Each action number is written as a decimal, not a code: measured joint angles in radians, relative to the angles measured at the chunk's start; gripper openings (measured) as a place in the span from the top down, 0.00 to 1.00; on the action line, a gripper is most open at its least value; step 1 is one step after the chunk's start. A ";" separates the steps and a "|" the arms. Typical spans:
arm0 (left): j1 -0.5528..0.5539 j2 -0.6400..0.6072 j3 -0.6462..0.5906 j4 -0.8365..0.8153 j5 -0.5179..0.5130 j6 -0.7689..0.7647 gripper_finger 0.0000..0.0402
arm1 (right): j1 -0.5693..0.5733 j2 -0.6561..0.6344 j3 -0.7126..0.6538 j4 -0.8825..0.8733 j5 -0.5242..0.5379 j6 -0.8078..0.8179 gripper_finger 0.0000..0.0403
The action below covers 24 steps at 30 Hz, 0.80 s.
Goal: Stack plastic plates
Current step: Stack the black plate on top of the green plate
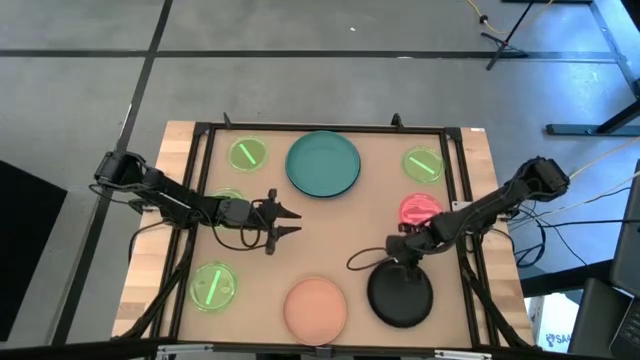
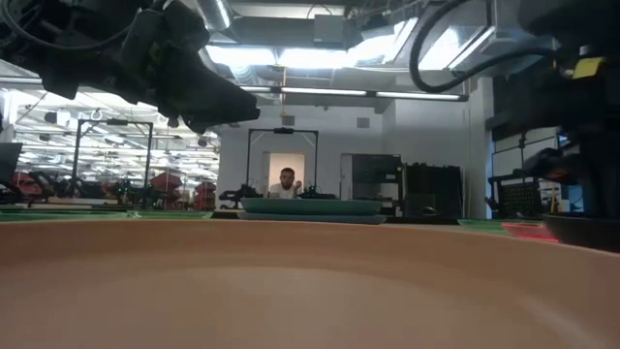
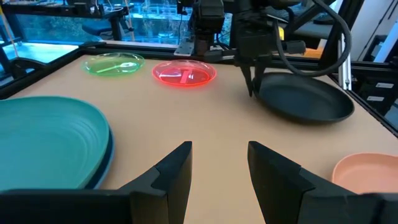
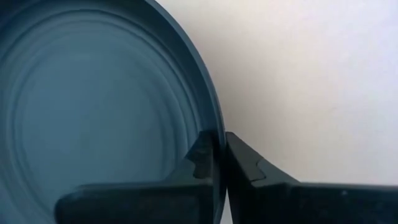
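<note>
My right gripper (image 1: 405, 264) stands over the far rim of the black plate (image 1: 400, 295) at the table's near right and is shut on it. My left gripper (image 1: 292, 221) hovers open above bare table left of centre, touching nothing; its wrist view shows both fingers apart (image 3: 219, 163). The salmon plate (image 1: 315, 307) lies at the near edge. The teal plate (image 1: 323, 163) lies at the far middle, a bluer rim (image 3: 107, 163) showing under it. The red-pink plate (image 1: 420, 210) lies flat just beyond my right gripper. Small neon-green plates (image 1: 248, 153) (image 1: 423, 163) (image 1: 213, 286) lie flat. My right gripper pinches the black plate's far rim (image 4: 216, 118), one finger (image 4: 202, 158) inside the dish and one (image 4: 249, 168) outside. The fingers come from above, pointing down (image 3: 254, 87). The plate sits tilted with its gripped side off the table, as far as the left wrist view shows.
A raised dark frame (image 1: 455, 190) borders the tabletop. Another green plate (image 1: 228, 197) is partly hidden under my left arm. Cables (image 1: 365, 262) loop beside my right gripper. Bare table lies in the middle between the teal and salmon plates. A person shows far behind (image 2: 285, 181).
</note>
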 joint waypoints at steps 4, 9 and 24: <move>0.000 0.000 0.000 0.002 0.000 -0.005 0.63 | -0.050 -0.004 0.000 0.000 -0.014 -0.034 0.99; 0.000 0.000 0.000 0.003 -0.002 -0.006 0.63 | -0.112 -0.019 0.021 -0.032 -0.019 -0.091 1.00; 0.000 0.000 -0.001 0.006 -0.005 -0.008 0.63 | -0.347 -0.062 0.159 0.018 0.040 -0.282 1.00</move>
